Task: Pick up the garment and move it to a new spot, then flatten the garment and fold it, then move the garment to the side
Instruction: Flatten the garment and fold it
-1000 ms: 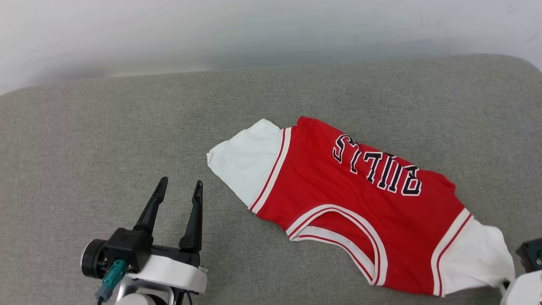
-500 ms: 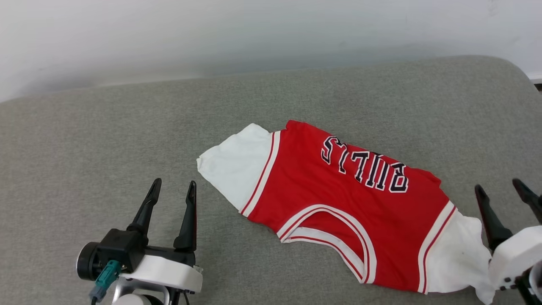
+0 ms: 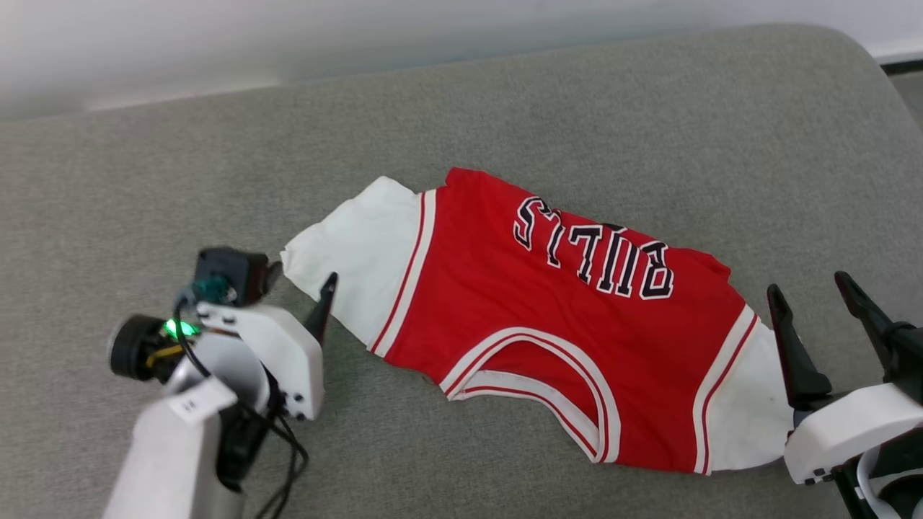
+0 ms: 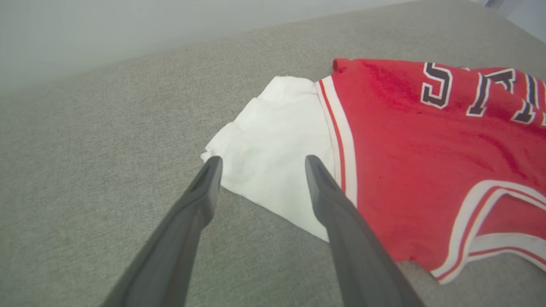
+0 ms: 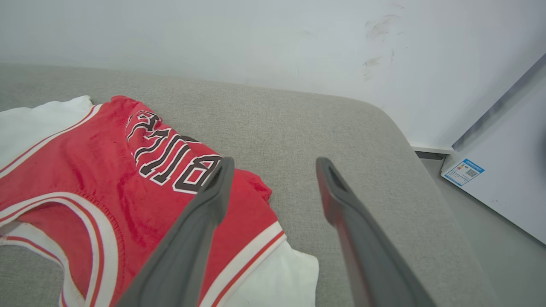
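The garment [image 3: 533,317], a red jersey with white sleeves and black "BULLS" lettering, lies spread slantwise on the grey padded surface [image 3: 216,158]. My left gripper [image 3: 303,277] is open at the edge of the left white sleeve [image 3: 353,252]. In the left wrist view its fingers [image 4: 263,158] straddle that sleeve's [image 4: 273,128] near corner, just above it. My right gripper [image 3: 807,282] stands open beside the right white sleeve [image 3: 743,404], holding nothing. In the right wrist view its fingers [image 5: 275,160] hover over the garment's [image 5: 98,170] red shoulder and the bare cushion.
The surface's rounded right edge [image 3: 876,86] drops to the floor [image 5: 469,256], where a white cabinet with a blue label [image 5: 503,145] stands. A pale wall [image 5: 213,34] runs behind. Grey cushion lies bare to the left and behind the garment.
The head camera has shifted. My left arm has swung forward and turned to the left sleeve's edge. My right gripper has risen into view, open, beside the right sleeve.
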`<state>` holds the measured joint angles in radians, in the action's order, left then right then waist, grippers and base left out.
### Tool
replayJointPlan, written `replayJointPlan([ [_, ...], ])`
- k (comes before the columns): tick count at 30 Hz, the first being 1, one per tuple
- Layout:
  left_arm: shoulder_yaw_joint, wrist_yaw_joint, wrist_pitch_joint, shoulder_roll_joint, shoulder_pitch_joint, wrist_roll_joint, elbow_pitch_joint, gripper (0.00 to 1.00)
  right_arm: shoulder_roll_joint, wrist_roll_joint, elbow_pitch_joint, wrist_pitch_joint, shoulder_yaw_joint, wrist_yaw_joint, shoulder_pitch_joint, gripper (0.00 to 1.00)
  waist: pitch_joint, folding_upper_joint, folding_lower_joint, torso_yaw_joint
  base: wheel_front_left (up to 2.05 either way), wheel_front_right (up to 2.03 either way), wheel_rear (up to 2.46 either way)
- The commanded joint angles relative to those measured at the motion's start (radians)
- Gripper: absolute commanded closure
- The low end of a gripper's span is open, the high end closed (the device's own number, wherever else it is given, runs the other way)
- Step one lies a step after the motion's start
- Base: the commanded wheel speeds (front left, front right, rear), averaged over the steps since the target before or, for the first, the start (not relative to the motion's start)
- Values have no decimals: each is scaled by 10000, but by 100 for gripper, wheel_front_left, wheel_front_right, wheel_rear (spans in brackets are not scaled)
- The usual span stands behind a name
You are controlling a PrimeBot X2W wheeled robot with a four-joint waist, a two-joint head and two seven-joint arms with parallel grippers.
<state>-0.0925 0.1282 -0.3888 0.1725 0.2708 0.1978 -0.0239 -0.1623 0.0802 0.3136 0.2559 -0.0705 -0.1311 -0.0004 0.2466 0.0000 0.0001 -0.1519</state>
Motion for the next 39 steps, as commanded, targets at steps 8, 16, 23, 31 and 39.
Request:
replayJointPlan([
  [8,-321,21,-3125,1415,1881,1212,-534,0,306,6,29,-209,305,7,-351,0,983,0,-1,-550,0,0,0],
  [16,-1193,15,-4726,2662,2910,2106,-1178,0,475,46,-250,-477,329,7,-446,0,1316,0,-1,-778,0,0,0],
  [23,-1736,14,-5316,3209,3189,2355,-1761,0,558,52,-436,-662,377,7,-595,0,1551,0,-1,-959,0,0,0],
  [31,-1724,-48,-5133,3206,2721,2664,-2128,100,571,53,-622,-639,538,7,-636,0,1703,0,-1,-931,0,0,0],
  [39,-866,-558,-3673,3350,1934,2876,-1541,100,157,155,-998,-30,696,7,-285,0,1270,0,-1,-459,0,0,0],
])
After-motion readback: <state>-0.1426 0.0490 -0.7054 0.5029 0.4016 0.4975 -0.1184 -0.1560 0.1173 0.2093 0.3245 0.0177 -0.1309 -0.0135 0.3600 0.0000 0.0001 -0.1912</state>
